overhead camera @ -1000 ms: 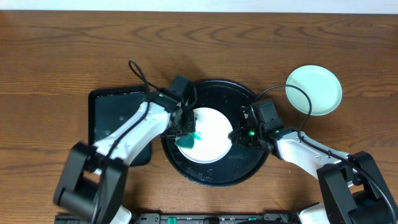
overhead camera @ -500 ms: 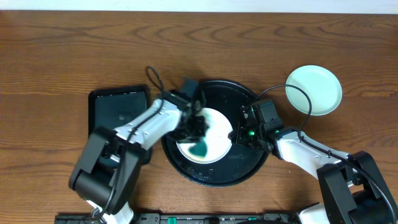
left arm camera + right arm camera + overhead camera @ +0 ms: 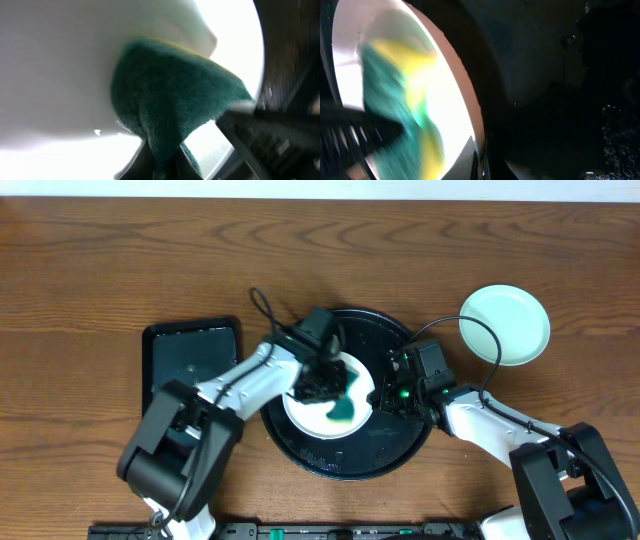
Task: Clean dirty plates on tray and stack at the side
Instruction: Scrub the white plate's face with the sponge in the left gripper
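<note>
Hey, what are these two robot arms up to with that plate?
They are washing dishes. The left gripper holds a green and yellow sponge against the white plate, which lies in the round black tray. The right gripper sits at the plate's right edge, apparently steadying it. One mint-green plate lies on the table to the right.

My left claw (image 3: 325, 385) with a teal-green sponge (image 3: 343, 411) on the small white round plate (image 3: 305, 415), my right claw (image 3: 383, 393) at its right rim
</note>
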You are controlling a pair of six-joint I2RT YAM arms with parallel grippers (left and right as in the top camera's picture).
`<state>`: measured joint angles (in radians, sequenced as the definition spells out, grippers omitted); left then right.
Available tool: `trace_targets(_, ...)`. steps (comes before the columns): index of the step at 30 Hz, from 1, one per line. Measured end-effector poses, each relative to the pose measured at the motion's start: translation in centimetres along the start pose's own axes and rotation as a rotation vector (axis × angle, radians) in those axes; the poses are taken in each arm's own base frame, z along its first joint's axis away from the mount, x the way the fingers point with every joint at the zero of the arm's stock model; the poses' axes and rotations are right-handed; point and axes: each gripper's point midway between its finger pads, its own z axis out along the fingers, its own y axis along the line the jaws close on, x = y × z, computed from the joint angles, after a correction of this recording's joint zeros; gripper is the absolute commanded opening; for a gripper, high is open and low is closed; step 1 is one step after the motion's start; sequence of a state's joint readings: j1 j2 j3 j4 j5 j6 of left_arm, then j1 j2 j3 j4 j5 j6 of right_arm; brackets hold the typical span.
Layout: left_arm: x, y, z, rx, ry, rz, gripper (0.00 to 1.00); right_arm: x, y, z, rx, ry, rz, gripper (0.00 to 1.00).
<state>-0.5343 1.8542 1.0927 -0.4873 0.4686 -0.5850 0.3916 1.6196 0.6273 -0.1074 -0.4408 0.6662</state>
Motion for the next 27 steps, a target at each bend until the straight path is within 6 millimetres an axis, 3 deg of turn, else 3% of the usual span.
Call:
trace_targets(5,-3.5,4.4,-2.3,-0.028,-0.067,-0.148,0.07,0.0,0.0,0.0,0.0,0.001,0.004,0.02)
trace_targets(10,-3.6,6.8,-3.4,-0.081,-0.058,-0.21,0.07,0.0,0.0,0.0,-0.002,0.003,0.008,0.02)
trace_targets(15,-2.1,7.7,-3.8,-0.16,-0.006,-0.184,0.07,-0.3,0.1,0.1,0.003,-0.008,0.004,0.02)
trace_targets(19,-0.4,7.1,-3.5,-0.185,0.049,-0.111,0.07,-0.5,0.1,0.1,0.006,-0.014,0.002,0.02)
trace_targets(27,2.4,2.0,-1.0,-0.094,0.103,0.067,0.07,-0.5,0.0,0.1,0.008,-0.015,0.002,0.01)
